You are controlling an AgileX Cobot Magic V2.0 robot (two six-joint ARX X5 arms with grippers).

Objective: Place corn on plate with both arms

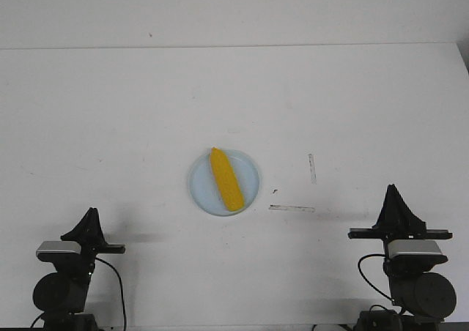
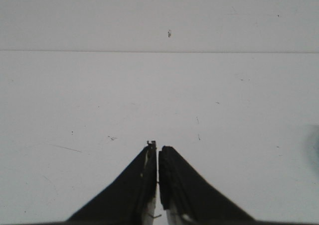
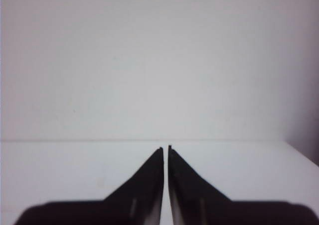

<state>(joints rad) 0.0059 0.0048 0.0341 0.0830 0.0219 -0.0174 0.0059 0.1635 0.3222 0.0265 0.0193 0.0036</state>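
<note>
Yellow corn point(image 1: 226, 179) already lies on the plate point(image 1: 249, 194) mid-desk, long axis running front-to-back, tip toward the far edge. Left gripper point(image 1: 91, 214) and right gripper point(image 1: 392, 190) sit pinched closed, empty, near the front corners, about equally far off.

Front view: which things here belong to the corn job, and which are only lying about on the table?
Belong to the job:
corn, lying on the plate
plate
left gripper, shut
right gripper, shut

Only there:
tape strips on the white table, to the right of the plate
</note>
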